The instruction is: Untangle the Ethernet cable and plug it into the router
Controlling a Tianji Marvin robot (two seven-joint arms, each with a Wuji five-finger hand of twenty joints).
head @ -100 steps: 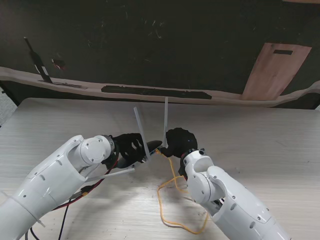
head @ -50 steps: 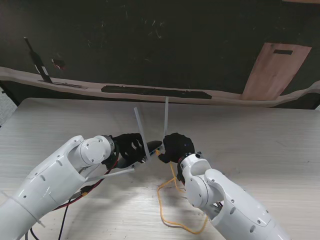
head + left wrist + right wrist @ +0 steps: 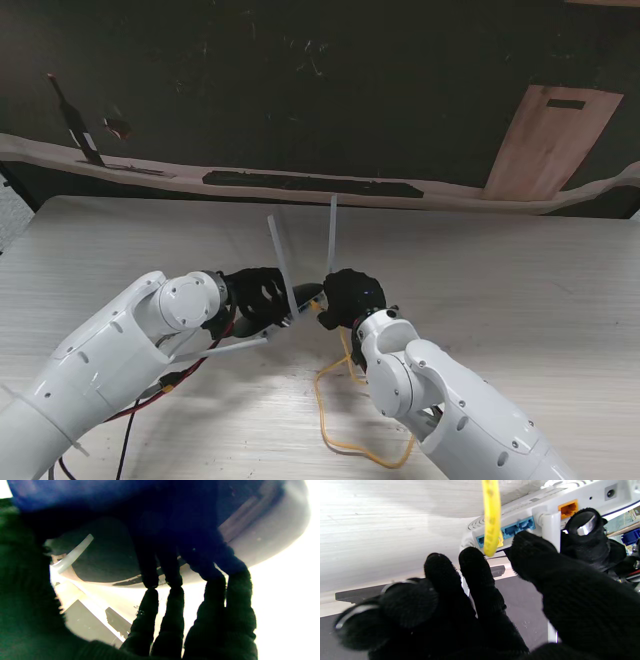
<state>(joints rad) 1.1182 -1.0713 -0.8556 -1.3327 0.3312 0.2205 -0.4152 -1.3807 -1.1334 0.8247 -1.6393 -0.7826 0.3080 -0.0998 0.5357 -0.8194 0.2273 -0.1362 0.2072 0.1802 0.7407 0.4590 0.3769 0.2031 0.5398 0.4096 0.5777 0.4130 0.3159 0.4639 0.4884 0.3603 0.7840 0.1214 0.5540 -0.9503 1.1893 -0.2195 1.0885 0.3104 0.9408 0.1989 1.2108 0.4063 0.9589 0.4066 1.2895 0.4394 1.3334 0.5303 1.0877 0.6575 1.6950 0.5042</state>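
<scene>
The white router (image 3: 545, 500) is lifted off the table between my two hands, its antennas (image 3: 281, 262) sticking up. My left hand (image 3: 258, 298) is shut on the router; in the left wrist view its fingers (image 3: 172, 610) press against the router's body (image 3: 262, 530). The router's back shows a row of blue ports (image 3: 517, 527) and an orange port (image 3: 568, 508). The yellow Ethernet cable (image 3: 491, 517) ends at the second blue port from the left, pinched by my right hand (image 3: 495, 580). Whether the plug is seated is hidden. The rest of the cable (image 3: 335, 405) loops on the table beside my right hand (image 3: 350, 293).
Red and black wires (image 3: 180, 378) trail under my left arm. A black strip (image 3: 310, 183) lies along the table's far edge (image 3: 300, 200). A wooden board (image 3: 550, 140) leans at the back right, and a dark floor lies beyond.
My right hand has crept a little to the left, closer to the router, carrying the cable end. The left hand and router have stayed put.
</scene>
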